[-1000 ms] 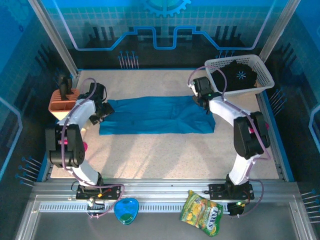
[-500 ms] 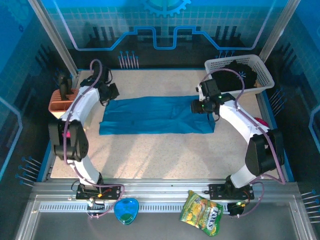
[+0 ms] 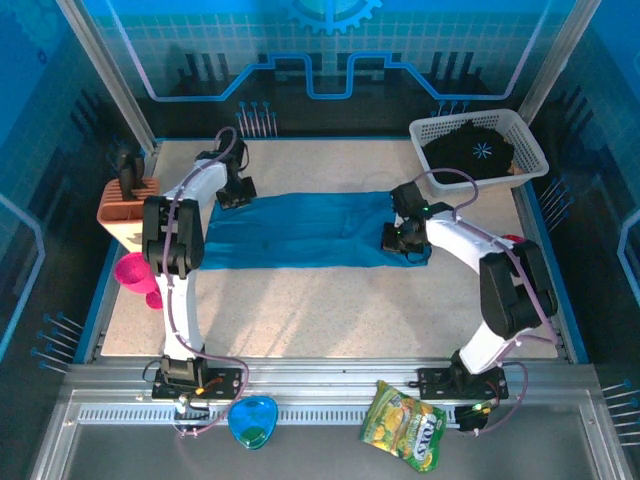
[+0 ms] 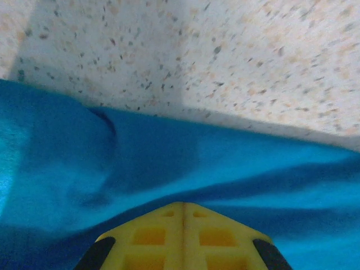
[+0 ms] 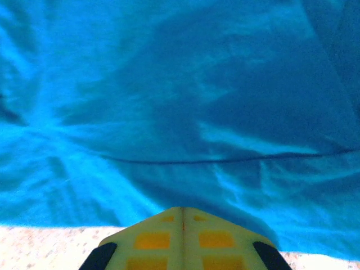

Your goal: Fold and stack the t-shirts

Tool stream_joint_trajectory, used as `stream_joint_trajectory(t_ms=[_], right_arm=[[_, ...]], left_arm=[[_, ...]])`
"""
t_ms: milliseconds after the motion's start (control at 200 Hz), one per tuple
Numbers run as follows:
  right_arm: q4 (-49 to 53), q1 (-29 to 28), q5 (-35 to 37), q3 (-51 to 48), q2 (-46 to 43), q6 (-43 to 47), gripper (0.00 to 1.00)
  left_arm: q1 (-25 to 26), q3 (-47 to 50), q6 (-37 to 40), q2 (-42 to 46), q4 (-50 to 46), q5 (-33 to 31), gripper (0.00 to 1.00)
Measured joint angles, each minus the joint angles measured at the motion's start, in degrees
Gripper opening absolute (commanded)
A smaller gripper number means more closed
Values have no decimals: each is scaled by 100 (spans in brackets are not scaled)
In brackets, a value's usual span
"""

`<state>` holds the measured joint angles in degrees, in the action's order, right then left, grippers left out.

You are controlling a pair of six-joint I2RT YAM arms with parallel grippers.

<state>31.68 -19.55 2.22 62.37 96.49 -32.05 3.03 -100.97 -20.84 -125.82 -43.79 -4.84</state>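
Note:
A teal-blue t-shirt (image 3: 310,230) lies spread flat across the middle of the table. My left gripper (image 3: 232,196) sits at its far left corner. In the left wrist view the yellow fingers (image 4: 183,206) are pressed together, and the teal cloth (image 4: 112,163) creases toward their tip. My right gripper (image 3: 399,240) is at the shirt's near right corner. Its fingers (image 5: 182,210) are closed too, at the cloth's (image 5: 185,112) puckered near edge. The black t-shirt (image 3: 478,150) with a white starburst lies in the basket, apart from both grippers.
The white mesh basket (image 3: 530,150) stands at the back right corner. An orange-brown holder (image 3: 125,205) and a pink cup (image 3: 135,272) sit at the left edge. A blue heart-shaped box (image 3: 252,420) and a snack bag (image 3: 405,425) lie on the front rail.
The left gripper moved back and right to the shirt's far left corner and shut. The right gripper swung from beside the basket to the near right corner and shut.

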Motion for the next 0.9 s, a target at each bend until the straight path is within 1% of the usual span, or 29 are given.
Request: stream_joint_trajectory(t_ms=[215,465,625,751,821,901], right_arm=[[118,22,205,721,1095,-13,0],[890,79,348,2424,2291,9,0],[1331,96,382,3233,2778,118,0],[1657,151,396,4070,3263,317,0],[1779,199,400,4599,3582,466,0],[1886,267,398,5268,3978,649,0]], left_arm=[[0,509,-46,0,98,-7,0],[4,1152,-175,367,382,-90,0],[9,1814,-323,798,535,-66,0],[52,2433,-472,1220,621,-28,0],[166,2837,-522,1508,616,-26,0],[428,3311,-627,1875,610,-24,0]])
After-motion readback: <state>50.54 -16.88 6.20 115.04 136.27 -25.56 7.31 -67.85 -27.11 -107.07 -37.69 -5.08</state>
